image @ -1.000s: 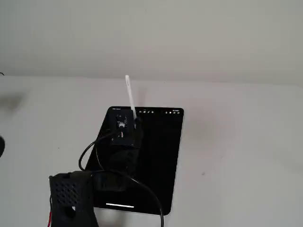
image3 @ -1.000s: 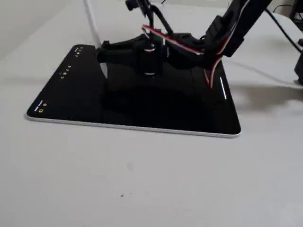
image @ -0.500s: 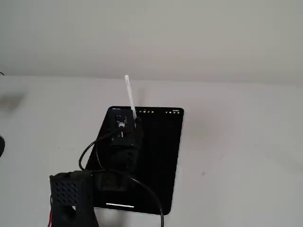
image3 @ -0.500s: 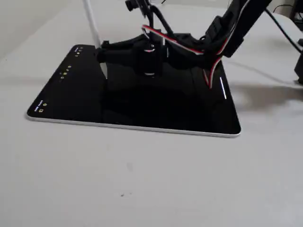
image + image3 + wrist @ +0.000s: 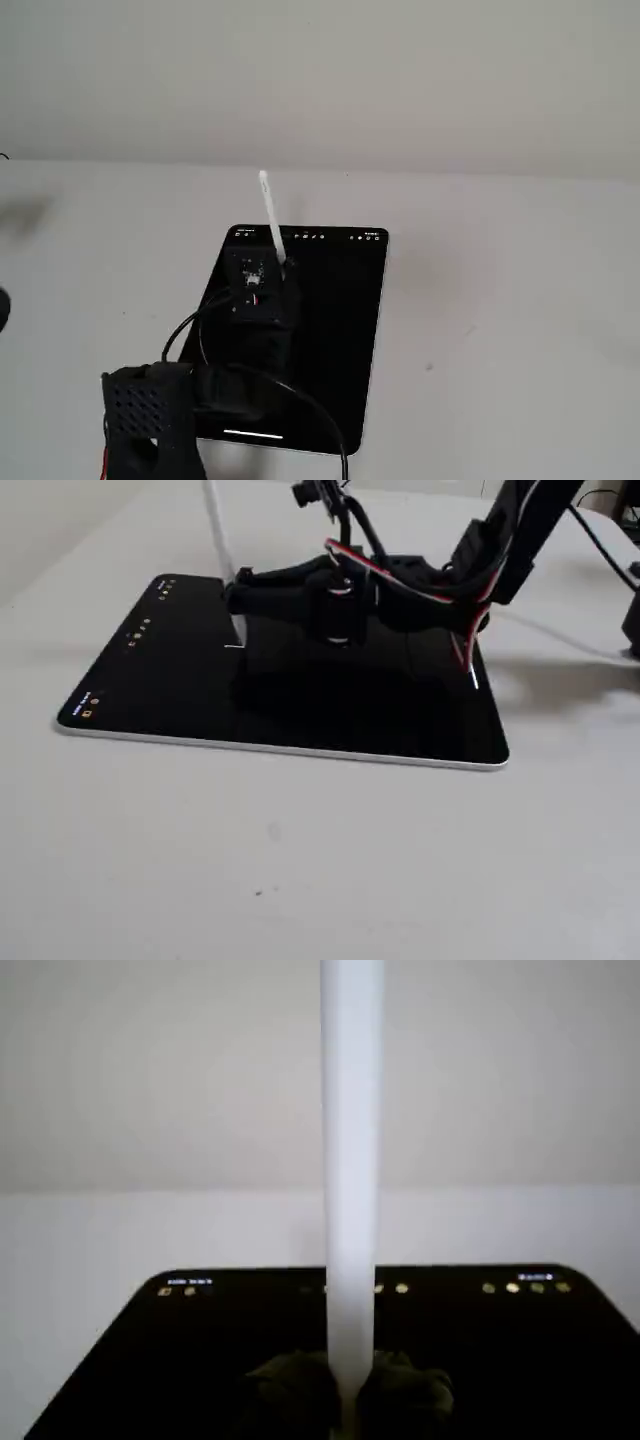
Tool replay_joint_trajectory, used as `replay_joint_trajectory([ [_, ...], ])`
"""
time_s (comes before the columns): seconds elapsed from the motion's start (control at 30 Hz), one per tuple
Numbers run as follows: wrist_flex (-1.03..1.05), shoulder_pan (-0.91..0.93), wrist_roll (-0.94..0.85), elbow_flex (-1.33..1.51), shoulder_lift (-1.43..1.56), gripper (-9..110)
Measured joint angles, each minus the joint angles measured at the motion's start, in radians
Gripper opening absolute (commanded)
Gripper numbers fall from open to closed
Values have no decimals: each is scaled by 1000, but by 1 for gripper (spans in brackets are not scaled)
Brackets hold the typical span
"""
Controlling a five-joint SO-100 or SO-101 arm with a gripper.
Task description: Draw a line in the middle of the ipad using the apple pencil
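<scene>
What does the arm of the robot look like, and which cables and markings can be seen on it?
The arm is matte black plastic with blocky links. A red-and-white wire bundle runs along its top, and a black cable loops from it. Near the base sits a black perforated block. A small board with white and red specks sits above the claw, which is black too.

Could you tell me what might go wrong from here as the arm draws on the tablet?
1. The pencil is gripped near its lower end by the tool, with most of its length sticking up; it could tilt or slip under drag.
2. Only a short white mark shows at the tip, so the stroke may break if pressure drops.
3. The start sits near the icon end of the ipad, so the line might end up off-centre.
</scene>
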Motion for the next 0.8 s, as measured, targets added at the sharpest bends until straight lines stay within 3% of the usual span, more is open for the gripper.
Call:
replay_joint_trajectory([
  [0.8,-259,-5,-2,357,63,1],
])
